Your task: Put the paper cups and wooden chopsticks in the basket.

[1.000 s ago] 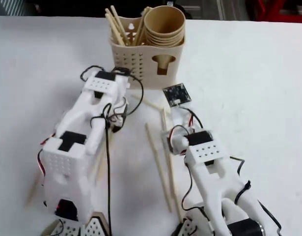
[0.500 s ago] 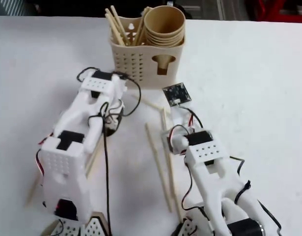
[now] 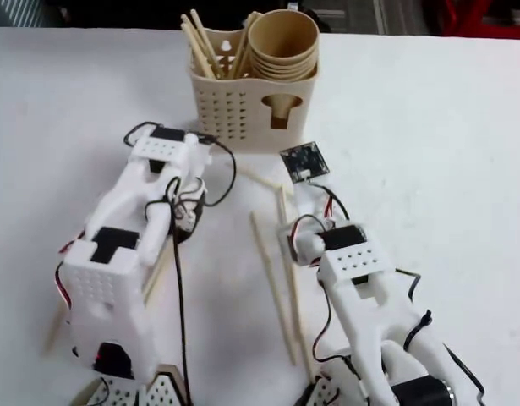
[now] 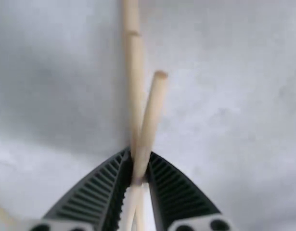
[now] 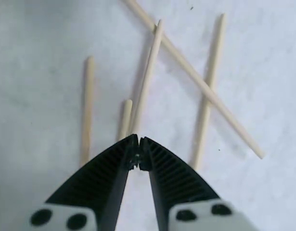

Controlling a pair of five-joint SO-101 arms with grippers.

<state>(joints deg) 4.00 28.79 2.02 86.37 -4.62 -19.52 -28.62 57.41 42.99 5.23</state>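
The cream basket stands at the back of the table, holding stacked paper cups and several wooden chopsticks. In the left wrist view my left gripper is shut on two crossed chopsticks just above the table. The left arm is left of the basket. My right gripper is shut, its tips low over the table beside the ends of loose chopsticks. The right arm points toward the basket, with loose chopsticks just to its left.
A chopstick lies near the basket's foot, and another chopstick lies by the left arm's base. The white table has free room to the right and at the far left.
The left arm has drawn back leftward, away from the basket. The right arm has not moved.
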